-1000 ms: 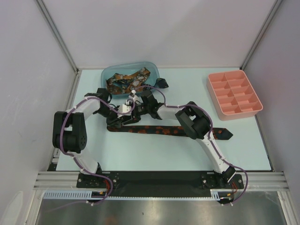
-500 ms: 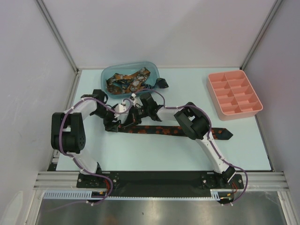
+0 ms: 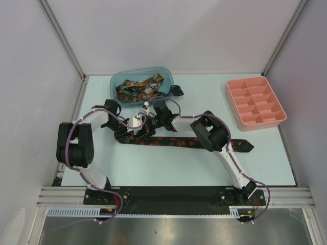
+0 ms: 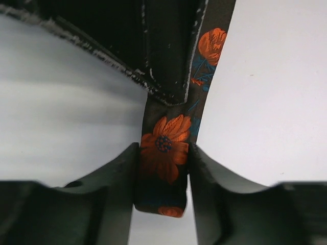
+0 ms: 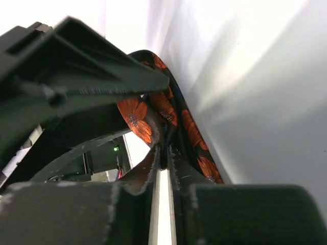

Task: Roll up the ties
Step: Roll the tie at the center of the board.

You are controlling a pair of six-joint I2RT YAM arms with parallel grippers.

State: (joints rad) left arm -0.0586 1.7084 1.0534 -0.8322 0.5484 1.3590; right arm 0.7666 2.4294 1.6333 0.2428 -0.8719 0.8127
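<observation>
Now both jaws clamp the tie (image 4: 164, 153) (its narrow end) between them.

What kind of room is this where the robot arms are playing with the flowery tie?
Probably a robot lab test booth: plain white walls close in a pale table, with a blue tub of ties and a pink sorting tray.
</observation>
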